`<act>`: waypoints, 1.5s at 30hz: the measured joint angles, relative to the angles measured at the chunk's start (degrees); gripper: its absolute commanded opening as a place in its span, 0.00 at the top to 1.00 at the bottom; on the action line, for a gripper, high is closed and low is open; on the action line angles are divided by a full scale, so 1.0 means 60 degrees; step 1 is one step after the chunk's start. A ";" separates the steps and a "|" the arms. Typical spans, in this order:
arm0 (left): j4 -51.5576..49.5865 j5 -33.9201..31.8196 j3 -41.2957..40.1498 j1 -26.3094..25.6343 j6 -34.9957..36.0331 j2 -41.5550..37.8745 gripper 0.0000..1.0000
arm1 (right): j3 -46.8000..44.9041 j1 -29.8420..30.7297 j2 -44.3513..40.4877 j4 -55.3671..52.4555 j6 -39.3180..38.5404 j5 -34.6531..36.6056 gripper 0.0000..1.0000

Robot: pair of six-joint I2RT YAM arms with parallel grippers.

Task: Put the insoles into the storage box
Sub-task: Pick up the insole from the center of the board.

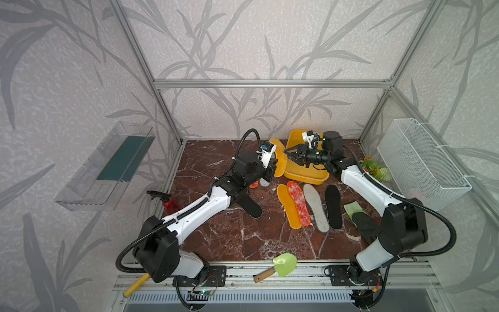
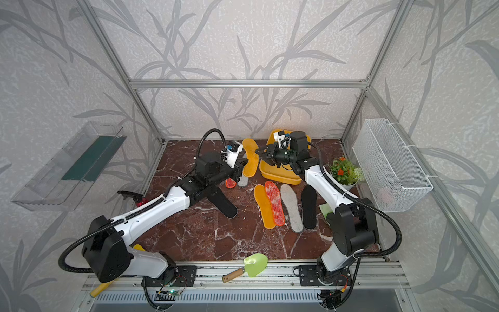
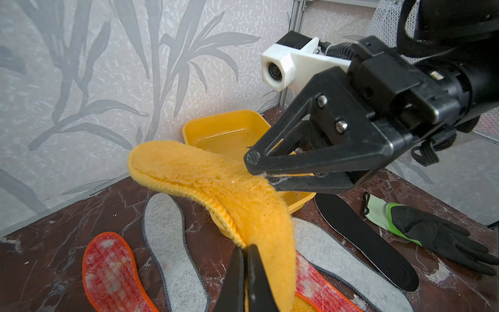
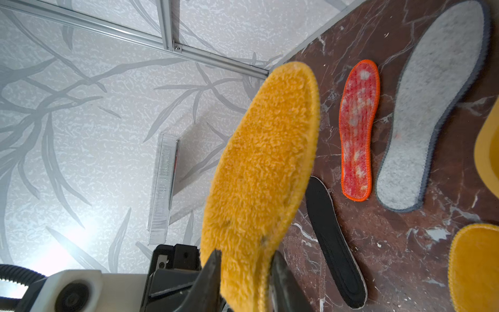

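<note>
Nearest our wrist cameras is the fuzzy yellow-orange foot-shaped insole (image 3: 216, 186), held clear of the dark red marble surface (image 1: 216, 237) and bowed between our two hands. Our left hand (image 3: 244, 252) is clenched on one long edge of it, the two black fingertips pressed together over the stitched rim. Our right hand (image 3: 259, 173) meets the insole at its far edge. From the right wrist its fingers (image 4: 212, 275) stand on either side of the insole with the pile between them, but we cannot tell whether they pinch it or only bracket it. The shallow yellow plastic storage box (image 3: 229, 125) sits beneath the right hand. In both top views the held insole hangs just beside the box's rim, on the side towards the left hand, not inside it. Under the left hand lie a red-and-white mottled insole with an orange rim (image 3: 110, 270) and a light grey felt insole (image 3: 172, 243), and a black foam insole (image 1: 251, 206) lies beneath the left forearm. On the base side of the right hand, four more lie flat in a row: a second yellow-orange insole (image 1: 289, 206), a second red-and-white insole (image 1: 298, 202), a second grey felt insole (image 1: 316, 208) and a second black insole (image 1: 333, 206). A green-cuffed black work glove (image 3: 421, 227) lies just past them.
</note>
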 measured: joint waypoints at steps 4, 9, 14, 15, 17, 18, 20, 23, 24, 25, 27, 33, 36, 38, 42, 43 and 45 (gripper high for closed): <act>0.0138 -0.0015 -0.0102 0.0000 0.0117 -0.0004 1.00 | -0.0058 0.0000 0.0011 0.0229 0.0229 -0.0098 0.61; 0.0455 -0.0018 -0.0474 0.0000 0.0244 -0.0098 1.00 | -0.0259 0.0000 0.0015 0.0634 0.0561 -0.0273 0.59; 0.0794 -0.0058 -0.0579 0.0000 0.0331 -0.0182 1.00 | -0.0488 -0.0004 0.0168 0.1351 0.1202 -0.0543 0.57; 0.0867 -0.0069 -0.0579 0.0000 0.0361 -0.0186 1.00 | -0.0488 -0.0004 0.0237 0.1479 0.1300 -0.0597 0.57; 0.0980 -0.0084 -0.0583 -0.0007 0.0397 -0.0200 1.00 | -0.0506 -0.0004 0.0353 0.1679 0.1479 -0.0681 0.56; 0.1020 -0.0080 -0.0583 -0.0007 0.0415 -0.0204 1.00 | -0.0528 -0.0004 0.0386 0.1749 0.1552 -0.0718 0.55; 0.1100 -0.0062 -0.0583 -0.0007 0.0466 -0.0226 1.00 | -0.0561 0.0000 0.0423 0.1847 0.1672 -0.0761 0.55; 0.1239 0.0047 -0.0590 -0.0007 0.0481 -0.0233 1.00 | -0.0561 -0.0018 0.0499 0.2211 0.1912 -0.0838 0.55; 0.1275 0.0091 -0.0590 -0.0011 0.0481 -0.0233 1.00 | -0.0565 -0.0026 0.0525 0.2353 0.2004 -0.0867 0.55; 0.1304 0.0109 -0.0590 -0.0022 0.0488 -0.0233 1.00 | -0.0568 -0.0036 0.0565 0.2528 0.2120 -0.0900 0.55; 0.1319 0.0131 -0.0590 -0.0058 0.0503 -0.0233 1.00 | -0.0579 -0.0066 0.0623 0.2783 0.2302 -0.0911 0.55; 0.1322 0.0135 -0.0769 -0.0124 0.0528 -0.0251 1.00 | -0.0583 -0.0219 0.0678 0.3075 0.2514 -0.0933 0.59; 0.1308 0.0127 -0.0892 -0.0124 0.0528 -0.0259 1.00 | -0.0576 -0.0251 0.0678 0.2962 0.2375 -0.0933 0.61; 0.1257 0.0102 -0.0922 -0.0127 0.0528 -0.0259 1.00 | -0.0557 -0.0255 0.0659 0.2688 0.2131 -0.0922 0.63; 0.1202 0.0084 -0.0922 -0.0135 0.0525 -0.0259 1.00 | -0.0368 -0.0255 0.0557 0.1727 0.1392 -0.0841 0.67; 0.1191 0.0080 -0.0922 -0.0135 0.0506 -0.0259 1.00 | -0.0306 -0.0255 0.0495 0.1457 0.1191 -0.0790 0.68; 0.1166 0.0084 -0.0922 -0.0135 0.0459 -0.0259 1.00 | -0.0149 -0.0251 0.0291 0.0805 0.0656 -0.0634 0.72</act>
